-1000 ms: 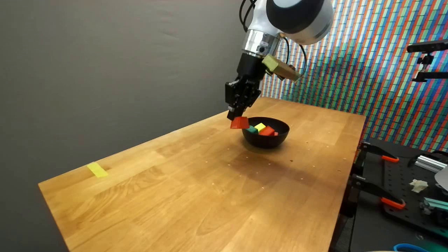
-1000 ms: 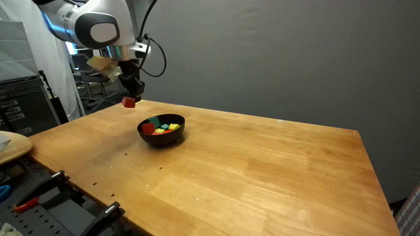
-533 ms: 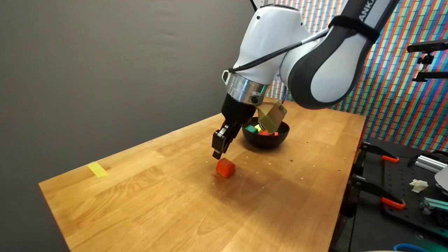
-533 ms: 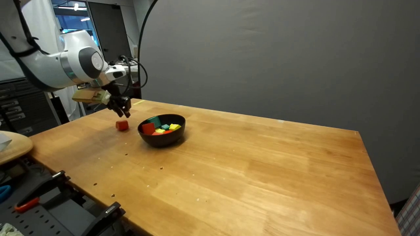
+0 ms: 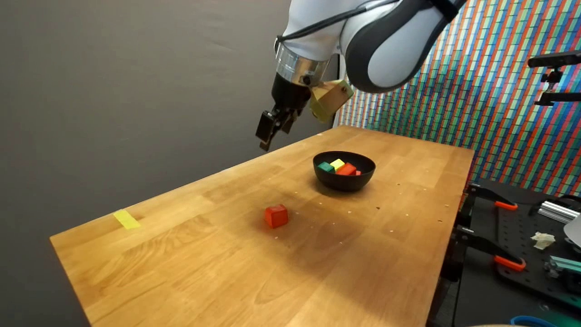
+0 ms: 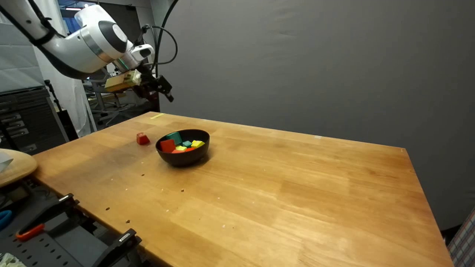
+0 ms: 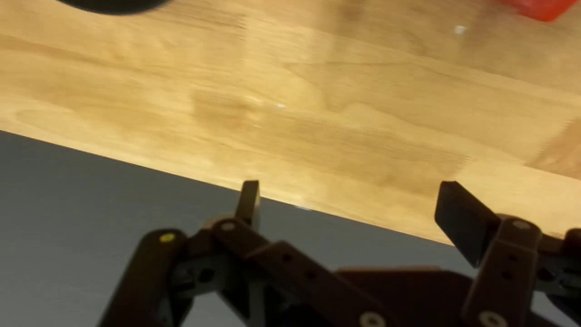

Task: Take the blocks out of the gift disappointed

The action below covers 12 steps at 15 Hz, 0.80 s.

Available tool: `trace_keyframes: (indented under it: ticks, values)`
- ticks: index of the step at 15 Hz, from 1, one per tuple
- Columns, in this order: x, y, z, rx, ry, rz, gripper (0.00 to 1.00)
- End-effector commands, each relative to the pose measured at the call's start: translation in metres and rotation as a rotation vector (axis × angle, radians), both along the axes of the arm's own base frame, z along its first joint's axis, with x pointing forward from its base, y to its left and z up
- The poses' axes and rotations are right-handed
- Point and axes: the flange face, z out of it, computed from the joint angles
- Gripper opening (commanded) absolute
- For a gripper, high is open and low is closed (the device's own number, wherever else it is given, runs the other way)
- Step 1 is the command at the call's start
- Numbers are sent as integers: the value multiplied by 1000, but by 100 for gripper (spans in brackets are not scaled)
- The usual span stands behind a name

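Wrist view: angular block (image 7: 544, 8), grained wood (image 7: 363, 122)

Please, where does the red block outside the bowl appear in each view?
In an exterior view: red block, below the centre.
In an exterior view: red block, left of centre.
Wrist view: red block, top right, cut off.
Shared landmark: black bowl, cut off at the wrist view's top left.
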Motion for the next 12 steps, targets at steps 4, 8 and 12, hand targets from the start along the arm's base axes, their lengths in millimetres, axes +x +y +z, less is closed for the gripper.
trace_keyframes:
  ticks: [4, 8, 12]
  values:
    - [14, -94, 36, -112, 157, -200, 100]
    - [9, -126, 40, -62, 238, -234, 100]
    - [-9, -118, 3, 31, 322, -263, 100]
